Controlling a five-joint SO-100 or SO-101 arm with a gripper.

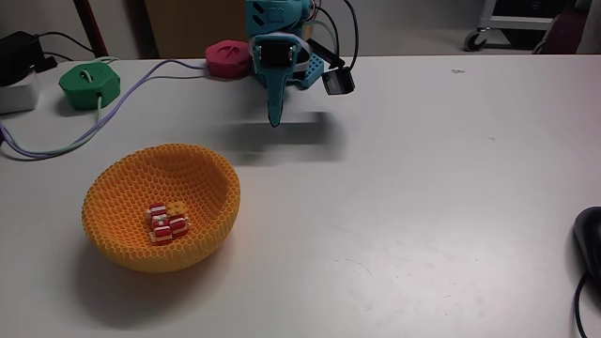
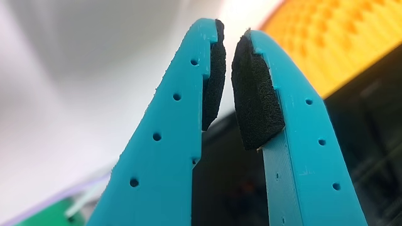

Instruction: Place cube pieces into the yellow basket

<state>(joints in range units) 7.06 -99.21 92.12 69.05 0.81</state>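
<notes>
The yellow basket sits at the left front of the white table in the fixed view, its honeycomb wall also showing at the upper right of the wrist view. Inside it lie several cube pieces, red-and-white striped, with a yellow-orange one among them. My teal gripper hangs over the table behind and to the right of the basket, pointing down. In the wrist view the gripper is shut, its black foam pads nearly touching at the tips with nothing between them.
A green puck and a pink puck sit along the far edge, joined by cables running off the left. A black mouse lies at the right edge. A black adapter sits at far left.
</notes>
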